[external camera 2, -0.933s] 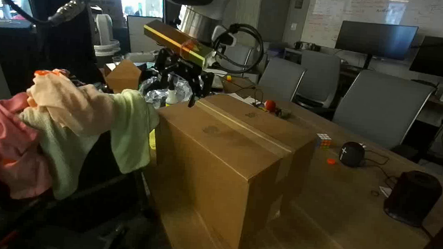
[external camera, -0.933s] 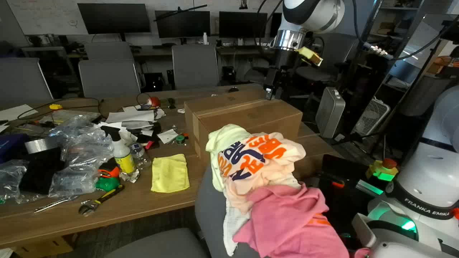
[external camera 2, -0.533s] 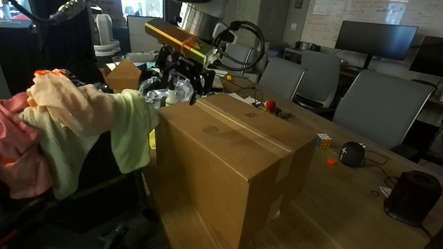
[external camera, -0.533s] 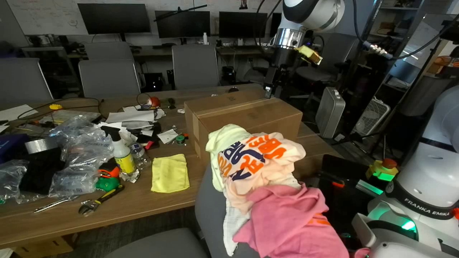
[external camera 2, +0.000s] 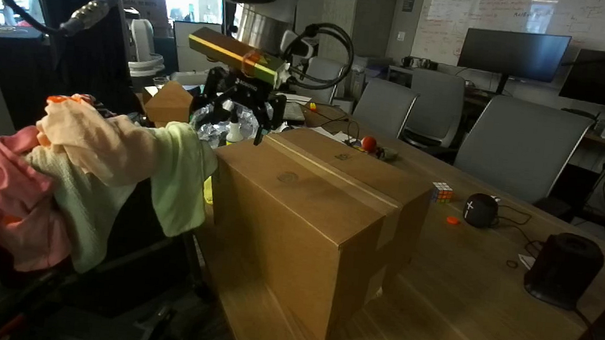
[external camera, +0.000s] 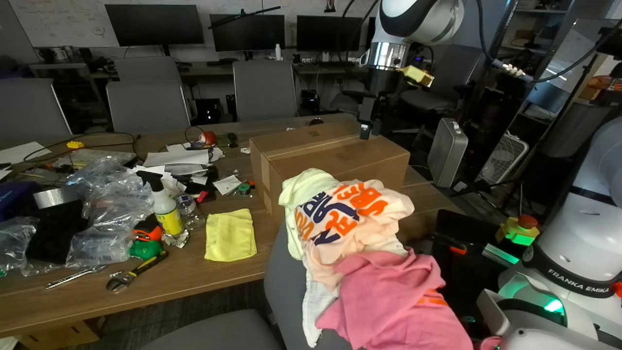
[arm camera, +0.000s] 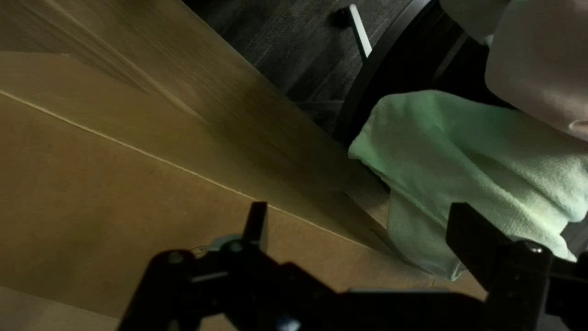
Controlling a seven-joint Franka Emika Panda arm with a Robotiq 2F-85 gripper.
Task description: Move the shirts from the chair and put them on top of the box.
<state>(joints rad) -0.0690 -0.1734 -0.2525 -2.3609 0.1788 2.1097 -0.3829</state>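
My gripper [arm camera: 358, 220] hangs above the box [external camera 2: 296, 230], jaws spread wide with nothing between them. The printed shirt [external camera: 342, 214] and the pink shirt [external camera: 393, 301] both lie over the back of the chair [external camera: 285, 289] — bunched against each other — so a greedy pinch could haul up the two together or send the pink one sliding off. The pale green cloth [external camera 2: 181, 186] under the printed shirt worries me too: if I bite too deep, it may come along. Crossing too low, I could clip the box and shove it, or a trailing shirt could snag on its edge. As for containers, the box is taped closed along its top, contents hidden; the spray bottle [external camera: 167, 214] on the table [external camera: 184, 270] looks opaque, so I can't tell what it holds.
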